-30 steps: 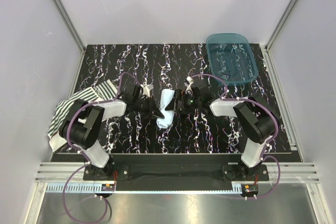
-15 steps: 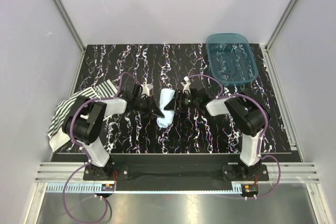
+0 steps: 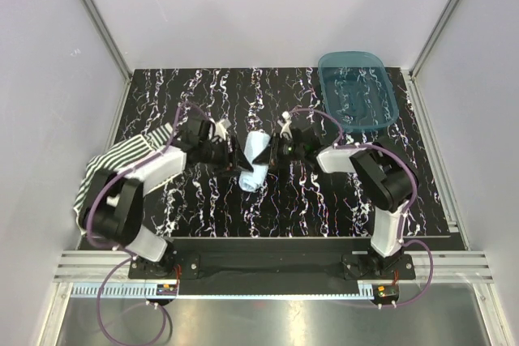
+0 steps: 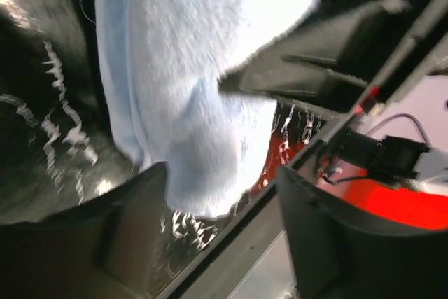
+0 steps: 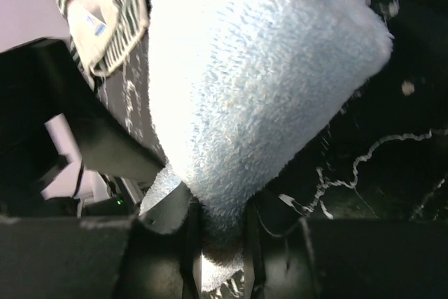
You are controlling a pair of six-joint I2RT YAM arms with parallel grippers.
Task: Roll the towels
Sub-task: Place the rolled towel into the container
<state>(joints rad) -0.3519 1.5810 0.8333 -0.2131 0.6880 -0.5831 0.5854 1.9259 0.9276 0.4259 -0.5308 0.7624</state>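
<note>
The light blue towel [image 3: 255,161] is held partly rolled just above the dark marbled table between my two grippers. My right gripper [image 3: 272,155] is shut on its right edge; the right wrist view shows the terry cloth [image 5: 259,89] pinched between the jaws [image 5: 218,246]. To the towel's left, my left gripper [image 3: 234,158] stands open. In the left wrist view, the end of the roll [image 4: 182,103] sits between the spread jaws [image 4: 224,225]. The striped towel [image 3: 113,169] lies crumpled at the table's left edge and also shows behind the blue one [image 5: 98,5].
A translucent teal tub [image 3: 357,91] stands at the back right corner of the table [image 3: 324,200]. Grey walls close in the back and sides. The table's front edge and metal rail [image 4: 231,257] run well clear of the left gripper.
My left gripper has opened and let go of the blue towel, its arm drawing back to the left. My right gripper has closed on the towel's right edge.
</note>
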